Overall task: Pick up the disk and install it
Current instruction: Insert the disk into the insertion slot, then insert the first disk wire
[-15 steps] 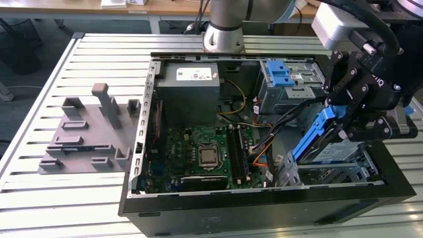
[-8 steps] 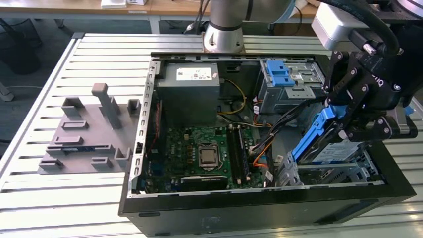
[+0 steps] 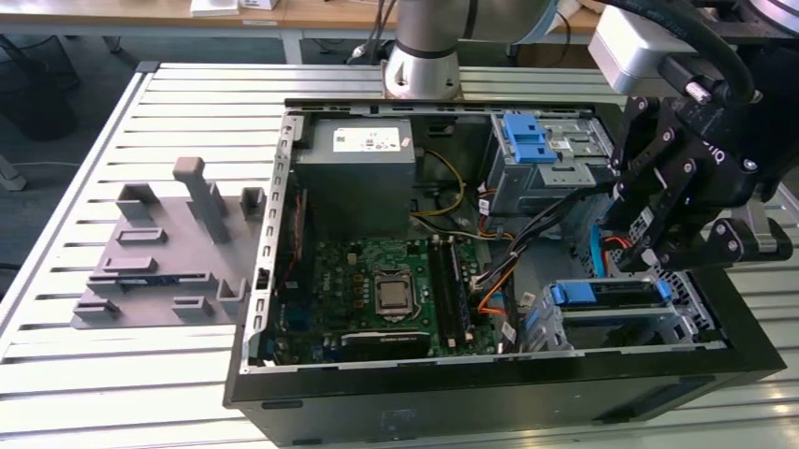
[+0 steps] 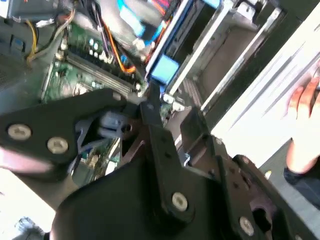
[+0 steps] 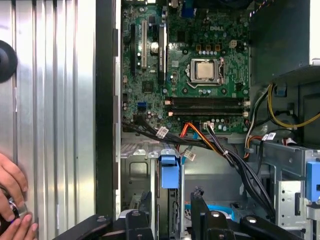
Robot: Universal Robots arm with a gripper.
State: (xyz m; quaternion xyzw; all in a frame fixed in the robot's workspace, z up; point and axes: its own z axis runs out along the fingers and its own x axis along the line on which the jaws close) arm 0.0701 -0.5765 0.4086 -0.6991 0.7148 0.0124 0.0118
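Observation:
A curved light-blue cable shows inside the open computer case [image 3: 268, 281], in the gap between the two drive cages on the exterior view's right. It also shows in both wrist views [image 5: 220, 209] [image 4: 131, 21], beside red cables. My black gripper [image 3: 643, 248] hangs just above that gap, over the case's right side. Its fingers [image 5: 197, 200] stand apart, open, with nothing between them [image 5: 167, 212]. The lower drive cage [image 3: 624, 323] with its blue latch [image 3: 605, 293] lies directly below. Whether a finger touches the cable I cannot tell.
The motherboard [image 3: 387, 290], a large grey box [image 3: 362, 168] and an upper cage with a blue latch [image 3: 530, 140] fill the case. Cable bundles [image 5: 225, 150] cross near the cages. A grey fixture [image 3: 163, 253] sits on the slatted table. A person's hand [image 5: 12, 200] rests on the table beside the case.

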